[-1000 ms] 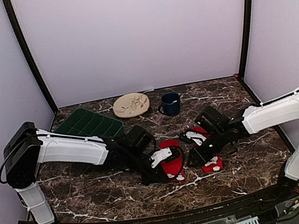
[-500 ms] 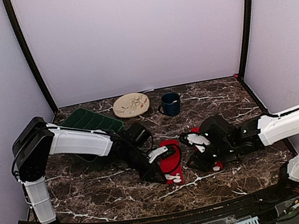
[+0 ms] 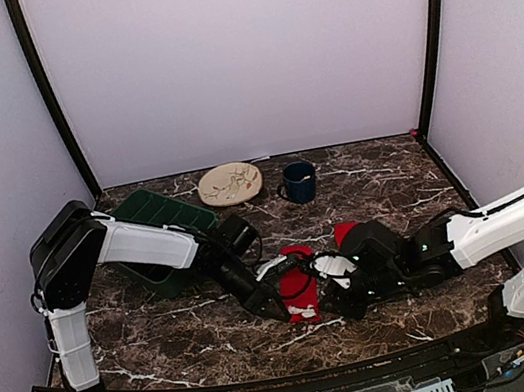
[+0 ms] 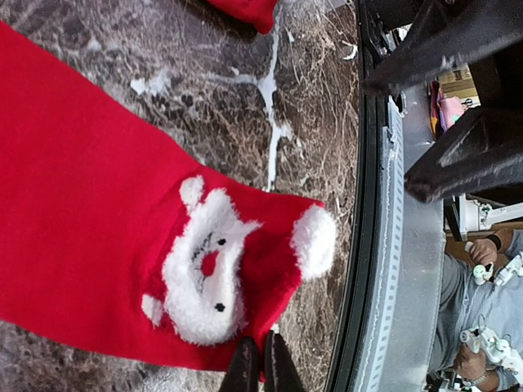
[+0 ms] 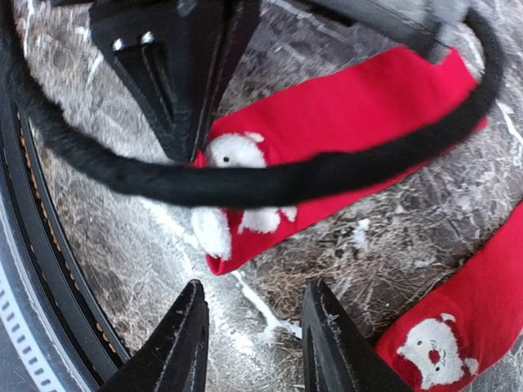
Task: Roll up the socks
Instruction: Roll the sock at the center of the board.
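Observation:
One red sock (image 3: 300, 279) lies flat on the marble table, its white patterned end (image 4: 204, 273) toward the near edge. My left gripper (image 3: 273, 303) is shut, pinching that end's edge (image 4: 255, 369). My right gripper (image 5: 257, 343) is open and empty, low over the bare marble just short of that sock's patterned end (image 5: 237, 192); it also shows in the top view (image 3: 328, 296). The second red sock (image 5: 462, 327) lies to the right, mostly hidden under my right arm in the top view (image 3: 347, 232).
A green bin (image 3: 159, 217), a cream plate (image 3: 229, 183) and a dark blue mug (image 3: 298, 181) stand at the back. The table's black front rim (image 4: 364, 269) runs close to both grippers. My left arm's cable (image 5: 270, 184) crosses the right wrist view.
My right arm has left the second sock and moved left and nearer, beside the first sock. My left gripper has shifted slightly nearer, keeping its hold on the first sock.

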Action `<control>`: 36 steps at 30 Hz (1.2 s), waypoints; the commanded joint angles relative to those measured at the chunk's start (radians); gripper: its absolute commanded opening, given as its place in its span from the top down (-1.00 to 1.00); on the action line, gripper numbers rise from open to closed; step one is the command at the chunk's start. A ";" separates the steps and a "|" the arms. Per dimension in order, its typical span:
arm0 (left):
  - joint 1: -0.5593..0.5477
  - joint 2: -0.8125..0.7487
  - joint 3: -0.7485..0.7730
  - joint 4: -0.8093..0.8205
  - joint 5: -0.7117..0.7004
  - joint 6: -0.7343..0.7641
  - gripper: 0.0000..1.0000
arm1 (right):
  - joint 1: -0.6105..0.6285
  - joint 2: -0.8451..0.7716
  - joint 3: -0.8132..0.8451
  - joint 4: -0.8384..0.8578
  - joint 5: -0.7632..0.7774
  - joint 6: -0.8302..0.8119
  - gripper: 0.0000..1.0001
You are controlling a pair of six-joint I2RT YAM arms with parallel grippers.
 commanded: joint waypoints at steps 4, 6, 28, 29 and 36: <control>0.009 0.029 0.025 -0.040 0.070 -0.001 1.00 | 0.035 0.074 0.051 0.021 -0.064 -0.072 0.25; 0.013 0.032 0.026 -0.042 0.079 0.001 1.00 | 0.038 0.080 0.056 0.026 -0.071 -0.085 0.25; 0.044 0.081 0.044 -0.083 0.140 0.020 1.00 | 0.042 0.188 0.087 0.079 -0.131 -0.170 0.33; 0.045 0.083 0.046 -0.085 0.143 0.021 1.00 | 0.042 0.193 0.087 0.083 -0.131 -0.172 0.34; 0.047 0.096 0.058 -0.107 0.152 0.032 1.00 | 0.043 0.230 0.095 0.108 -0.118 -0.195 0.40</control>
